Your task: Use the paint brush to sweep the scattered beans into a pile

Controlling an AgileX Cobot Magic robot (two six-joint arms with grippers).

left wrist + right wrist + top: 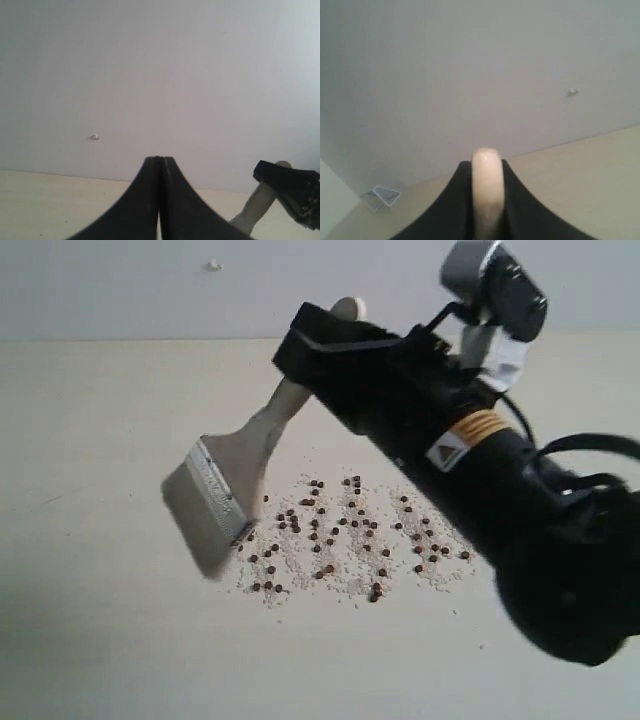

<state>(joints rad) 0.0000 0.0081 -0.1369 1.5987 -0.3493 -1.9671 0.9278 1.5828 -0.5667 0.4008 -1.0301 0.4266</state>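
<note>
Pale cream table, matte and bare apart from the spill, running back to a plain grey-white wall with one small fleck on it. The right gripper reaches in from the right, clamped on the end of the paint brush; the rounded wooden handle pokes out between its black fingers. The brush slants down and left, its whitish bristles blurred at the left edge of the beans; whether they touch the table, I can't tell. The beans lie scattered in loose streaks mid-table, mixed with fine whitish grains. The left gripper hangs above the table, jaws pressed together on nothing. A small wire object sits where table meets wall.
</note>
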